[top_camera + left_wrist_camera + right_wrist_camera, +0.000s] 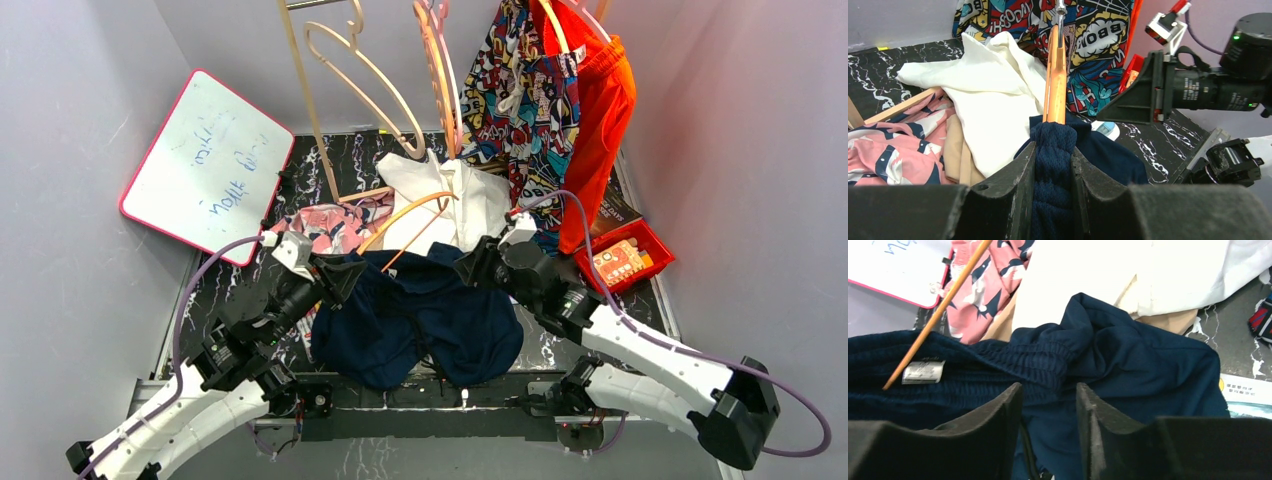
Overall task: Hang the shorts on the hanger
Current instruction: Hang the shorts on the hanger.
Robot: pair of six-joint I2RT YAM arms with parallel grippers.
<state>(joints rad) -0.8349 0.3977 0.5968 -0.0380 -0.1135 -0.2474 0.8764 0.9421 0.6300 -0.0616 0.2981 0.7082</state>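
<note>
The navy shorts (420, 320) lie bunched on the dark marble table between the two arms. My left gripper (345, 275) is shut on a thick fold of their ribbed waistband (1053, 150). The orange-tan hanger (400, 215) runs straight away from that grip, its end going into the waistband (1055, 75). In the right wrist view the hanger (933, 320) shows as a thin slanted bar ending beside the shorts' white label. My right gripper (470, 268) hovers over the shorts' right side, jaws apart (1048, 390), with loose navy fabric (1128, 360) under them and nothing pinched.
A white garment (450, 200) and a pink patterned one (325, 225) lie behind the shorts. Comic-print shorts (520, 90) and orange shorts (600, 110) hang at the back right, pale hangers (350, 70) at the back. A whiteboard (205, 165) leans left; a red bin (625, 258) sits right.
</note>
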